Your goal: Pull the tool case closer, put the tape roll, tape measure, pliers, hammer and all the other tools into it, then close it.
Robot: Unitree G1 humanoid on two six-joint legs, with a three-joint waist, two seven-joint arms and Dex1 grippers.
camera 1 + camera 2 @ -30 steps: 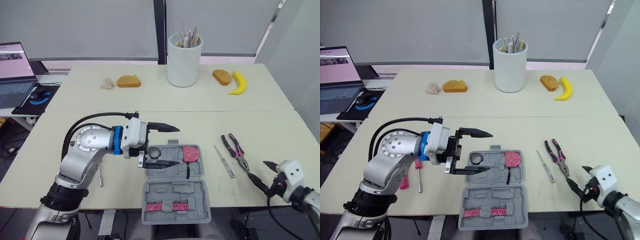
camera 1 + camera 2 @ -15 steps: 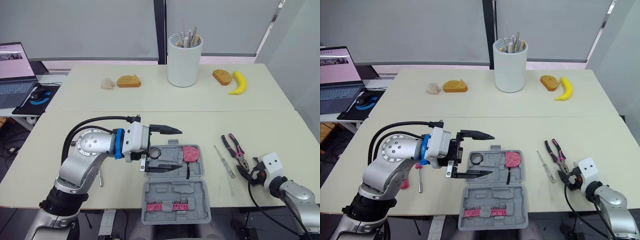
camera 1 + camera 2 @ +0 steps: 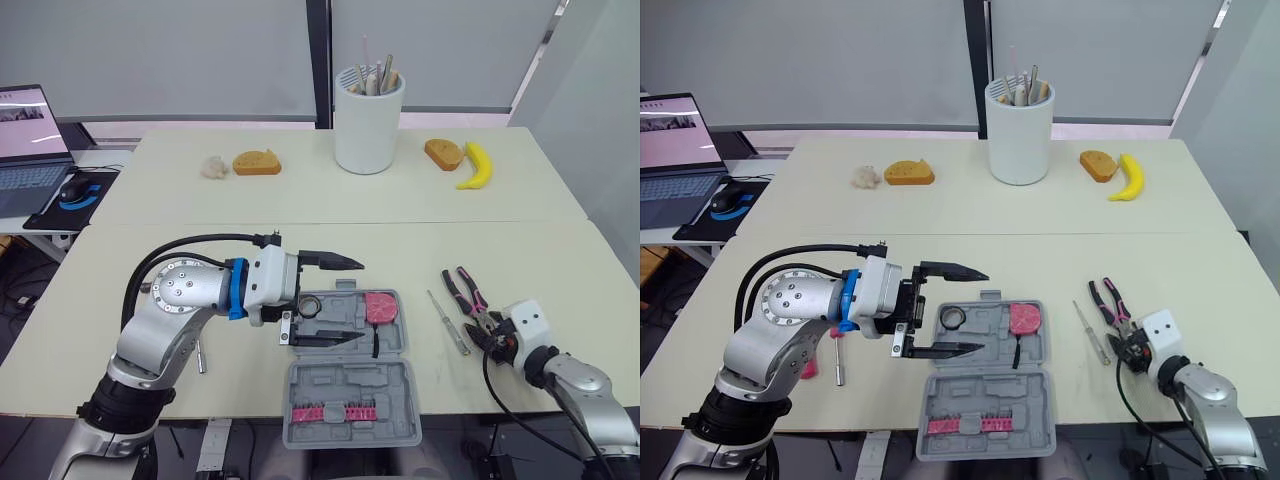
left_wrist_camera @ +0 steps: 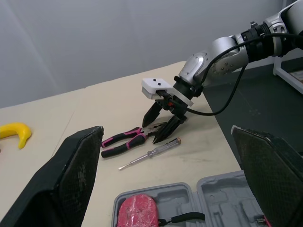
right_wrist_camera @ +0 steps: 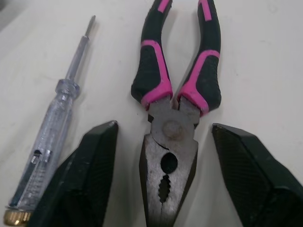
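Note:
The grey tool case (image 3: 396, 340) lies open near the table's front edge, its lid (image 3: 350, 405) toward me. In it rest a black tape roll (image 3: 310, 305) and a pink tape measure (image 3: 380, 306). My left gripper (image 3: 338, 300) hangs open over the case's left part, held level and well above it. Right of the case lie a clear screwdriver (image 3: 448, 322) and pink-handled pliers (image 3: 468, 298). My right gripper (image 5: 165, 127) is open and low on the table, with its fingers (image 5: 94, 161) flanking the pliers' head (image 5: 168, 170).
A small pink-handled screwdriver (image 3: 838, 355) lies left of the case, under my left arm. At the back stand a white holder (image 3: 369, 120) with utensils, two bread pieces (image 3: 257, 161), a banana (image 3: 476, 165). A laptop (image 3: 30, 140) and mouse (image 3: 75, 188) sit far left.
My right gripper has come forward from the table's front right edge to the pliers' head and now straddles it. The left gripper has barely shifted.

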